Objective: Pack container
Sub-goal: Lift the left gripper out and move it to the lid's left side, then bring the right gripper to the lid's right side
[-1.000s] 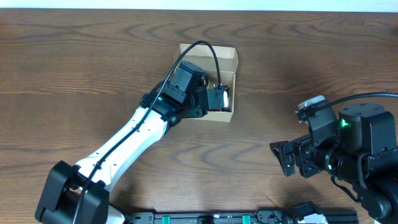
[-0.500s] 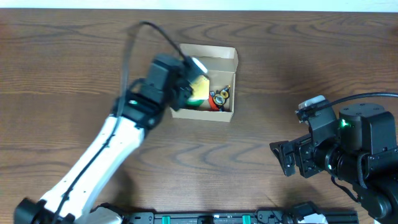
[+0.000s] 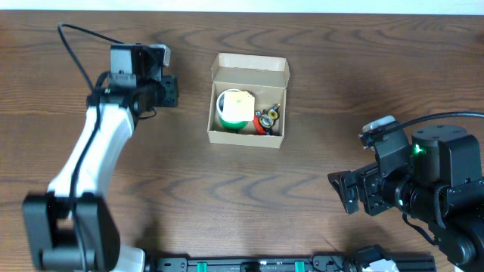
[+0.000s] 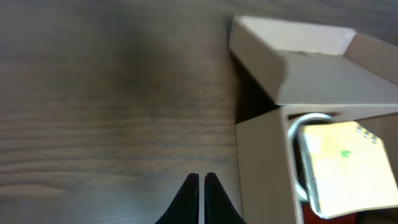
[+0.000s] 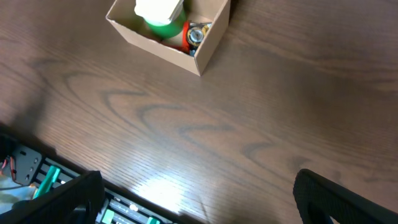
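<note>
We see the container point(image 3: 243, 138) open mid-table point(image 3: 363, 68), flap back, holding a green roll point(image 3: 233, 108) and a small red item point(image 3: 265, 121). Our left gripper point(image 4: 202, 186), fingertips pressed together and empty, hangs near its left side, not touching. The right gripper point(image 3: 346, 193), spread wide, sits well apart.

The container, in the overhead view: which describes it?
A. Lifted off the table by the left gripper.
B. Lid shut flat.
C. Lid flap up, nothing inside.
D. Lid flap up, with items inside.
D: the container has its flap up, with a green and white round item and a small red item inside; the left gripper is apart from it, off to one side.
</note>
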Controlling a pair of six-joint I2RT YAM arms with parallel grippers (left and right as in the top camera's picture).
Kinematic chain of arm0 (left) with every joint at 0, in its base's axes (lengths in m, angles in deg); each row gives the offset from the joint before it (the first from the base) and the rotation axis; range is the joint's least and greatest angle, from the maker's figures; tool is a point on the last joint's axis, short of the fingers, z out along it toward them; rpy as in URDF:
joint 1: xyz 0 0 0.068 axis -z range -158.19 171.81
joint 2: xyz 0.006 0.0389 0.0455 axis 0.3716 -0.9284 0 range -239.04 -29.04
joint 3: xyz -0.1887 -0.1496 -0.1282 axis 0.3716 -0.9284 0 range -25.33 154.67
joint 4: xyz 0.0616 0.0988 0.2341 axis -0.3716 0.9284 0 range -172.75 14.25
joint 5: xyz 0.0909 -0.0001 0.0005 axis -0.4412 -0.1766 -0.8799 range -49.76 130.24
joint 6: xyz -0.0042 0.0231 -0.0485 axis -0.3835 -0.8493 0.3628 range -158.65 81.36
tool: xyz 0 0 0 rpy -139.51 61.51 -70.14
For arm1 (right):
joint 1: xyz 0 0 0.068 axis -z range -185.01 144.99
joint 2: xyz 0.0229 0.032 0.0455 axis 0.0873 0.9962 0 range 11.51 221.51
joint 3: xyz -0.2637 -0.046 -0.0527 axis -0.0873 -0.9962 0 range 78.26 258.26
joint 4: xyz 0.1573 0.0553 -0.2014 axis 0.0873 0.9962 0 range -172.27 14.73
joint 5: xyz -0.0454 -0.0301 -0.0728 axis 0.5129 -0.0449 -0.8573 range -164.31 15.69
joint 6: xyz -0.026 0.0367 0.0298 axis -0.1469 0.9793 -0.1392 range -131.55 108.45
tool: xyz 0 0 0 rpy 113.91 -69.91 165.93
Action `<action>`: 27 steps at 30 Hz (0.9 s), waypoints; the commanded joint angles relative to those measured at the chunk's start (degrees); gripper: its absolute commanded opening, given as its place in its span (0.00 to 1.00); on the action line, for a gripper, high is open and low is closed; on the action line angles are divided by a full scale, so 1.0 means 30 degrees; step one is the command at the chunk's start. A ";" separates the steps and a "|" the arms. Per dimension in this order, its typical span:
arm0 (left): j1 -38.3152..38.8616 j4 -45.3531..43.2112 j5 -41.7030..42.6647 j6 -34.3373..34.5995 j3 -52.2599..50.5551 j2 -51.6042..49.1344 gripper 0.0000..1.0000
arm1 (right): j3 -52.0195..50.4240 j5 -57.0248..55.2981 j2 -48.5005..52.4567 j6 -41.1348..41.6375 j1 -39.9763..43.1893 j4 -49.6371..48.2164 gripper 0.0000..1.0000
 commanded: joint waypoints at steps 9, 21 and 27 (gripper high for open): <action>0.0087 0.2295 0.5654 0.2776 0.8539 -0.8313 0.05 | -0.0007 -0.0117 0.0036 -0.0299 0.0044 -0.0095 0.99; 0.0474 0.3300 0.6805 0.4262 1.2757 -1.3238 0.05 | -0.0015 0.3096 0.0204 -0.0284 0.0044 -0.4189 0.99; 0.0503 0.3133 0.6761 0.4379 1.2757 -1.4069 0.05 | -0.1661 0.0277 0.2040 0.1144 0.0073 -0.8349 0.74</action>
